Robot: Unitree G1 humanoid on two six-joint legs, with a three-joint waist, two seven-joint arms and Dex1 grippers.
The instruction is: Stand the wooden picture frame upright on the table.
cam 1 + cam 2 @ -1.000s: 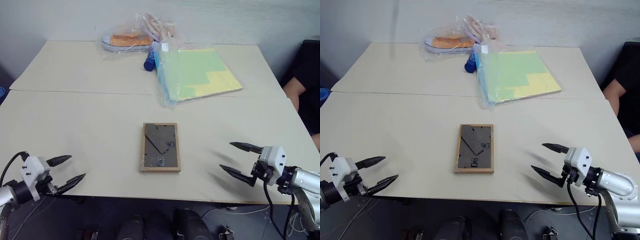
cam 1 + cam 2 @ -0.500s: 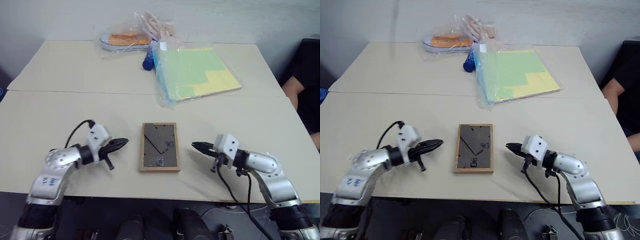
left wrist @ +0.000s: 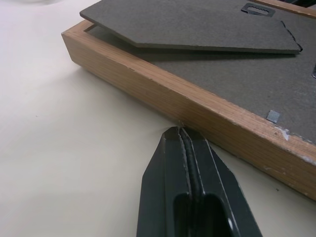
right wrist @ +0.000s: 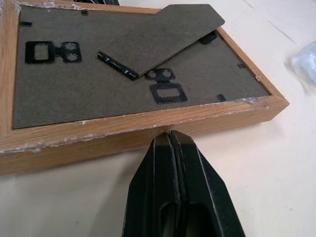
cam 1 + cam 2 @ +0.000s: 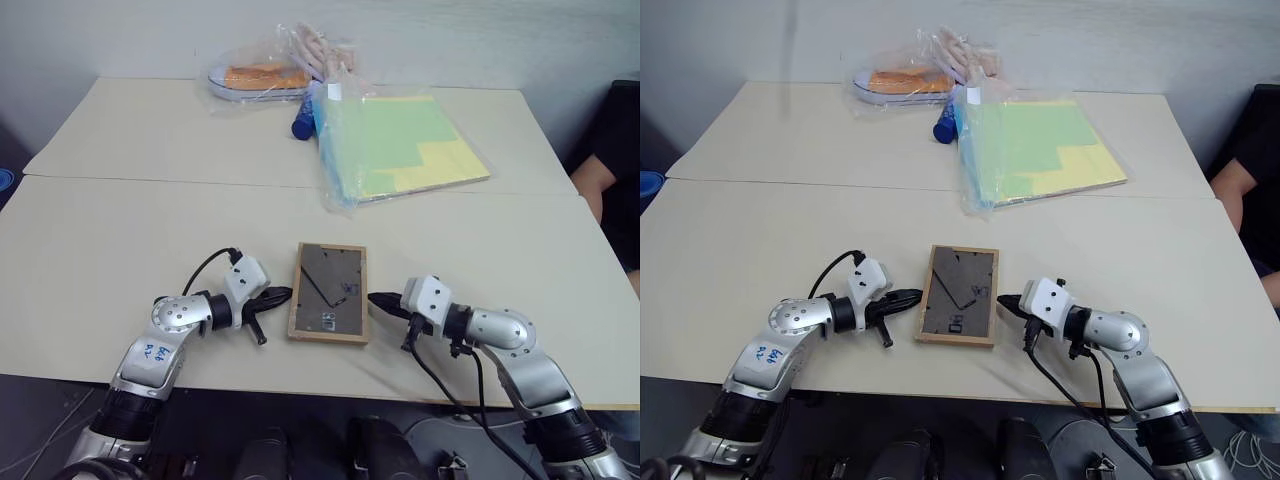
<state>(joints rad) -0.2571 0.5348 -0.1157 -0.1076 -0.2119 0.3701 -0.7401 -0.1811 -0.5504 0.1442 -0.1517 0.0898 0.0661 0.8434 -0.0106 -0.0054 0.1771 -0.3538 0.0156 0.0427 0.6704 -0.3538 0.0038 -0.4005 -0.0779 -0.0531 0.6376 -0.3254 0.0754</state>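
- The wooden picture frame (image 5: 329, 306) lies flat and face down on the table (image 5: 150, 230), near the front edge; its dark grey-brown back faces up, with the stand leg (image 4: 163, 34) folded against it.
- The left gripper (image 5: 278, 295) has its two black fingers pressed together, holding nothing; the tip sits low on the tabletop and meets the wooden side of the frame's left long edge, as the left wrist view shows (image 3: 178, 132).
- The right gripper (image 5: 380, 300) is likewise closed tight and empty, with its tip against the frame's right long edge (image 4: 168, 133).
- The two grippers face each other with the frame between them.
- The frame's picture side is hidden against the table.
- Farther back, across the table seam, lies a plastic-wrapped stack of green-yellow sheets (image 5: 400, 145), with a blue object (image 5: 300, 125) beside it that is hard to identify.
- Behind these is a clear bag holding something orange (image 5: 258, 78); what it contains is unclear.
- A person (image 5: 612, 170) is cut off by the right edge.
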